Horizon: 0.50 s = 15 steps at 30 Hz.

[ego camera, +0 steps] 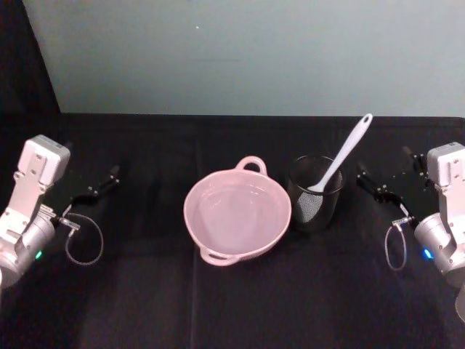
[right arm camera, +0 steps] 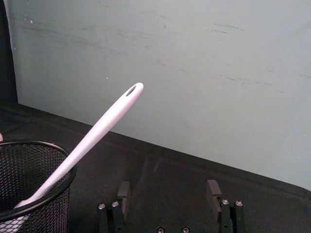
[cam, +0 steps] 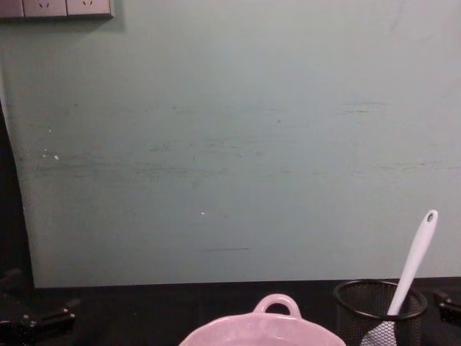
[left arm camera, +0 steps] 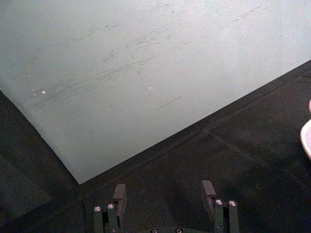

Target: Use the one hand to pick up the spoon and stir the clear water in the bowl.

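Counter (ego camera: pixel 240 305) black, pale wall (ego camera: pixel 254 51) behind. Bowl (ego camera: pixel 237 216) pink, centre of counter, clear water inside, loop handles at far and near rim. Mesh cup (ego camera: pixel 315 203) black, just beside bowl on robot's right, upright. Spoon (ego camera: pixel 340 155) white, standing in cup, paddle head down, handle leaning up and to right, hole at tip. Left gripper (ego camera: pixel 102 185) far left over counter, fingers open, empty. Right gripper (ego camera: pixel 379 187) right of cup, near it, not touching; fingers (right arm camera: pixel 213 190) open, empty.
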Available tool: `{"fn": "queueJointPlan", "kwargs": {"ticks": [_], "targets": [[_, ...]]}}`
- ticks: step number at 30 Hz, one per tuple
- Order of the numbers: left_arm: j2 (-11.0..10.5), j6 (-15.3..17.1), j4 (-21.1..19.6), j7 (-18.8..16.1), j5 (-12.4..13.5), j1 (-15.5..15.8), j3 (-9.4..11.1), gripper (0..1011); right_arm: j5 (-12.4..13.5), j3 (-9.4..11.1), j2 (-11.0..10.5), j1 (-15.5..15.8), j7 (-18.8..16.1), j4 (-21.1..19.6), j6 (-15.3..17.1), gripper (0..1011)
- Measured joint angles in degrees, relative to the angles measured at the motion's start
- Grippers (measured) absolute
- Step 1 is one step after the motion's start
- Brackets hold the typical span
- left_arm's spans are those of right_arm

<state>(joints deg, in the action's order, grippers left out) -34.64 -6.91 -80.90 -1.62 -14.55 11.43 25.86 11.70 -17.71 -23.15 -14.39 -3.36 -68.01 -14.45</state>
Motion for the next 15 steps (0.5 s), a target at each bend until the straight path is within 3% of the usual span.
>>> {"fn": "queueJointPlan", "kwargs": {"ticks": [15], "targets": [[0.0, 0.0, 0.0, 0.0, 0.0, 0.0, 0.0, 1011, 0.3, 0.0, -0.1, 0.1, -0.1, -0.1, 0.1, 1003]]}}
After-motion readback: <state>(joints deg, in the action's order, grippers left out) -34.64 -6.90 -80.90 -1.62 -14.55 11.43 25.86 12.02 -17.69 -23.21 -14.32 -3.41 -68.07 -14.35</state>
